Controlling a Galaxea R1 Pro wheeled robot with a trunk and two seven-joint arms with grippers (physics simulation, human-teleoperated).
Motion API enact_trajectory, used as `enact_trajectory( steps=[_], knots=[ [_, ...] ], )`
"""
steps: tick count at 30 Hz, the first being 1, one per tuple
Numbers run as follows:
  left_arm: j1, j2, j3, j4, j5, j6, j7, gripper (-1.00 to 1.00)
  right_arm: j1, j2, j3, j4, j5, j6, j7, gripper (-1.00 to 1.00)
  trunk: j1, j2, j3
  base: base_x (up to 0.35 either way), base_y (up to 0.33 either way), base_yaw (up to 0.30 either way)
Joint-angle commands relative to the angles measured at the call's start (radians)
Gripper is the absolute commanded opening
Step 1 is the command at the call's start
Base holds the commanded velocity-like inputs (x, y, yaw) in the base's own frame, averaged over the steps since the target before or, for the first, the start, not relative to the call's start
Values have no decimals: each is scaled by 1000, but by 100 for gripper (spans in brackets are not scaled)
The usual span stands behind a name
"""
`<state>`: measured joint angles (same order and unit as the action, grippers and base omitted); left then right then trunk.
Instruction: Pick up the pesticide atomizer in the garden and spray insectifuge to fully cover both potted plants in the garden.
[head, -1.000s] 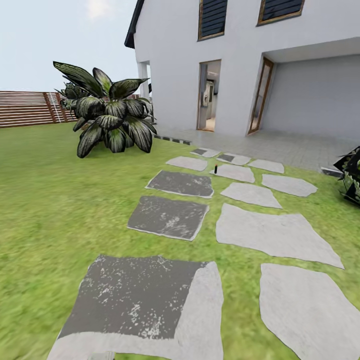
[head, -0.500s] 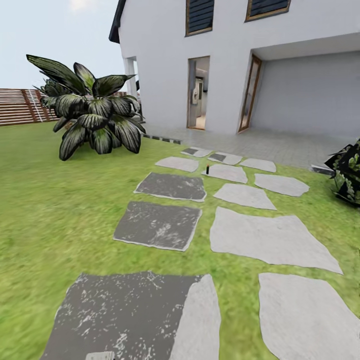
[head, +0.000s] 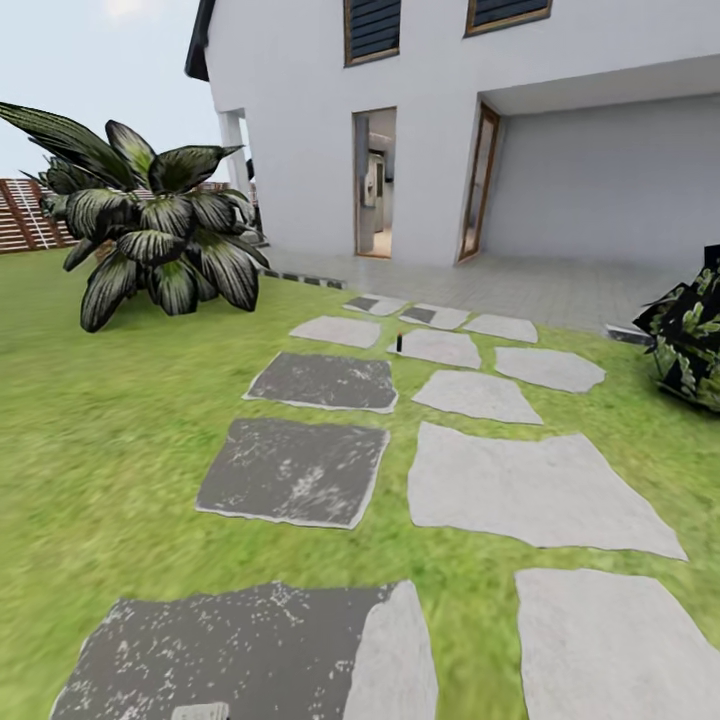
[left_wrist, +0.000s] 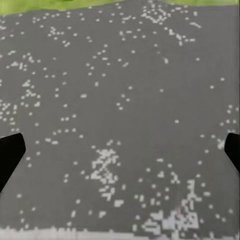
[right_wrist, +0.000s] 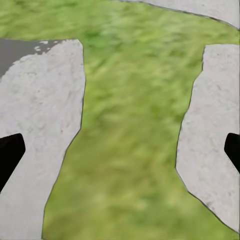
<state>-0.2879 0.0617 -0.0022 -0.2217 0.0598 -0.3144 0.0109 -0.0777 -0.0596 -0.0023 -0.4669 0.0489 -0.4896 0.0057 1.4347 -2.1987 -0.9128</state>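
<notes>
Far ahead on a pale stepping stone (head: 436, 347), a tiny dark upright thing, probably the pesticide atomizer (head: 399, 342). Well apart from both grippers. Left gripper (left_wrist: 120, 150) spread wide over a dark speckled stone (left_wrist: 120, 100); right gripper (right_wrist: 120, 150) spread wide over grass (right_wrist: 130, 140), nothing held.

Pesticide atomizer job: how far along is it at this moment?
Nothing looks done. The left gripper is open and empty over a dark stepping stone. The right gripper is open and empty over grass. In hand: the approach. A tiny dark upright object, possibly the atomizer, stands on a far paving stone. Left: reaching it, grasping it, and spraying both potted plants.
</notes>
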Motion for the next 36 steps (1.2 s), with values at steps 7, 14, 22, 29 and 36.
enact_trajectory(
  steps=[7, 14, 22, 29, 36],
  knots=[
    [-1, 0, -1, 1, 6, -3, 0, 100, 0, -2, -1, 1, 5, -3, 0, 100, 0, 0, -1, 336, 0, -1],
    [-1, 0, -1, 1, 6, -3, 0, 100, 0, -2, -1, 1, 5, -3, 0, 100, 0, 0, -1, 336, 0, 0],
    [-1, 0, -1, 1, 6, -3, 0, 100, 0, -2, -1, 1, 5, -3, 0, 100, 0, 0, -1, 338, 0, 0],
    [-1, 0, -1, 1, 5, -3, 0, 100, -1, 0, -1, 1, 5, -3, 2, 100, 0, 0, -1, 338, 0, -20],
    [-1, 0, -1, 1, 5, -3, 0, 100, 0, 0, -1, 2, 5, -3, 1, 100, 0, 0, -1, 338, 0, -226]
  ],
)
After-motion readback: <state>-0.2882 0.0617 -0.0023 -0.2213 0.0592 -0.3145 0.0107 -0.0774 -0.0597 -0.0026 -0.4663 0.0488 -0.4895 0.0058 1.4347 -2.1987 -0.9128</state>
